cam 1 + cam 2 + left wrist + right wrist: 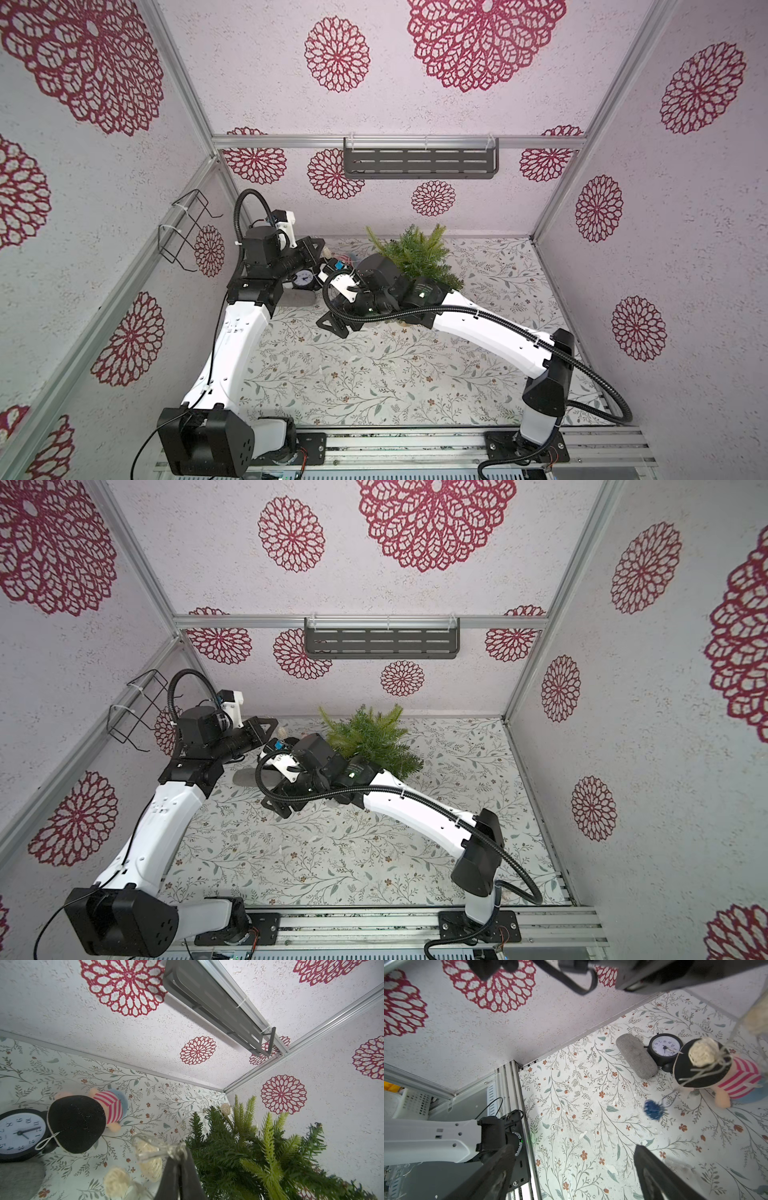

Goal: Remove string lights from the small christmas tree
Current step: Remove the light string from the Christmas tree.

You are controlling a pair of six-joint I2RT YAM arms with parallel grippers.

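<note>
String lights [161, 1150]: thin pale wire, bunched and pinched in the left gripper [180, 1159], whose jaws are pressed together on it. This is just beside the small christmas tree [415, 253], on its left-arm side. Cream woven balls [151, 1164] hang below the pinch. Another cream ball [226, 1108] sits in the tree's upper branches with wire running to it. In the right wrist view a blue ball [653, 1110] dangles, blurred, over the table, and a cream ball with loose wire lies across the doll's head. Right gripper [575, 1169]: jaws spread wide over bare table, on the tree's near side. The tree stands close to the back wall, its base hidden behind the right arm.

Surface: table [374, 374] in a pale print of grey-green twigs and small rust flowers, flecked with white. On the tree's left-arm side:
- doll [76, 1124] with black hair and a pink-striped top
- black alarm clock [664, 1046]
- grey fabric case [636, 1055] right beside the clock

Room: white textured walls with red lace rosettes, in an aluminium frame. A dark slotted shelf [419, 162] hangs on the back wall above the tree. A black wire basket [187, 232] hangs on the left-arm wall.

Writing: the clock dial numerals are readable. The label on the right arm's motor is too small to read.
</note>
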